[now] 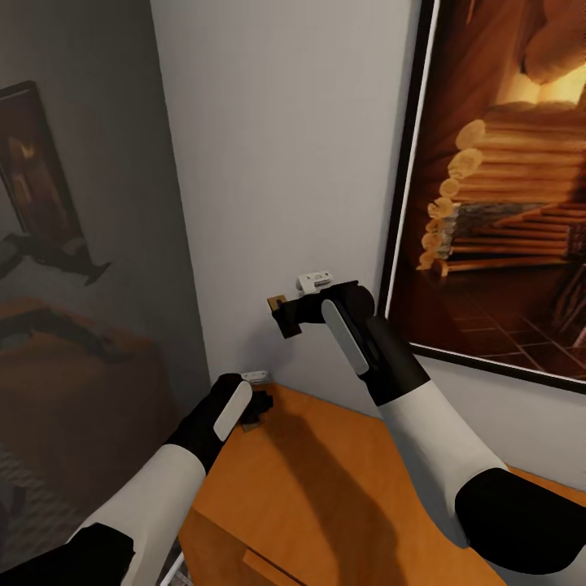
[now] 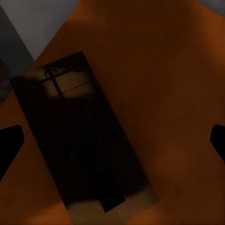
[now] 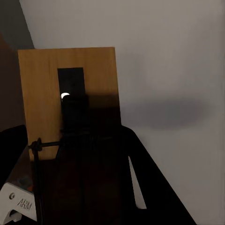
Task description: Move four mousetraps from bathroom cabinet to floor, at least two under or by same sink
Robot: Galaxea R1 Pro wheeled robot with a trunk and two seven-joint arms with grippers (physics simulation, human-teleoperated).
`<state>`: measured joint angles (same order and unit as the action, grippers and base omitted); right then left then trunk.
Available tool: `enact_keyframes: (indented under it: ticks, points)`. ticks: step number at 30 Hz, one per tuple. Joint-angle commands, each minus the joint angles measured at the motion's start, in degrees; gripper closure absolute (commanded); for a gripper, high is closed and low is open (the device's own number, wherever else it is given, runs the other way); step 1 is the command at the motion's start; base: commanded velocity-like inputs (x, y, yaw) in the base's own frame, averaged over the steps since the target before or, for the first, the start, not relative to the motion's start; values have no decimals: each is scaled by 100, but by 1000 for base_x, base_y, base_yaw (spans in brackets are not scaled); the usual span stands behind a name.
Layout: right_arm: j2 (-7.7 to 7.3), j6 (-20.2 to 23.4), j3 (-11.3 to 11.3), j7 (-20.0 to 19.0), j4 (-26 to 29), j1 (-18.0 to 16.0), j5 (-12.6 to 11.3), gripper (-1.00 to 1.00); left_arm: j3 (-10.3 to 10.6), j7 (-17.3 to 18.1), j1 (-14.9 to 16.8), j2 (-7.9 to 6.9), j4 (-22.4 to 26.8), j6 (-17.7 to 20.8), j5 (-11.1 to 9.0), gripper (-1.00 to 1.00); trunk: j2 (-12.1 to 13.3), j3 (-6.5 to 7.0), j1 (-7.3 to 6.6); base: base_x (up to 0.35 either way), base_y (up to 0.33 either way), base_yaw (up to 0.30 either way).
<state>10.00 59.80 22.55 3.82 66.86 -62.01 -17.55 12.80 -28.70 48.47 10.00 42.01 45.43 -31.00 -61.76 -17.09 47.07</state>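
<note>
Orange-brown wood comes first: the smooth top of the cabinet (image 1: 325,480) sits low in front of the robot, in a corner of the room. The left claw (image 1: 259,407) hangs just over the cabinet's far corner with its two fingers spread wide. One mousetrap (image 2: 84,136) lies flat on the wood between them, dark with a tan edge, and nothing is touching it yet.

A bit further up, the right claw (image 1: 285,313) is lifted in the air close to the white wall (image 1: 285,163). It is pinching a second mousetrap (image 3: 70,108), so this trap is off the cabinet and its pale wooden board sticks out past the fingers.

I think the robot is in the picking-up step. Next, the left claw should come down and squeeze the trap on the cabinet. Then both traps need carrying to the bathroom floor near the sink.

Tiny letters on a white part beside the right claw seem to read "ARM".

Farthest back, a big framed picture (image 1: 505,187) hangs on the wall.
</note>
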Motion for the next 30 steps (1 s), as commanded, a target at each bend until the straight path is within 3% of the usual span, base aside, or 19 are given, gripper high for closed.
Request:
enact_keyframes:
  ticks: [1, 16, 30]
  points:
    - [0, 20, 3, 40, 3, -5, -41, 100, 9, -55, 4, 0, 5, 10, -56, -100, -5, -8, 1, 0, -3, 0]
    - [0, 20, 3, 40, 2, -4, -45, 100, 26, -65, 4, 0, -96, 3, -48, -100, -5, -8, 1, 0, 0, 0]
    - [0, 20, 3, 39, 10, -4, -46, 100, 24, -295, 4, 0, -141, 1, -55, -100, -5, -8, 1, 0, 0, 0]
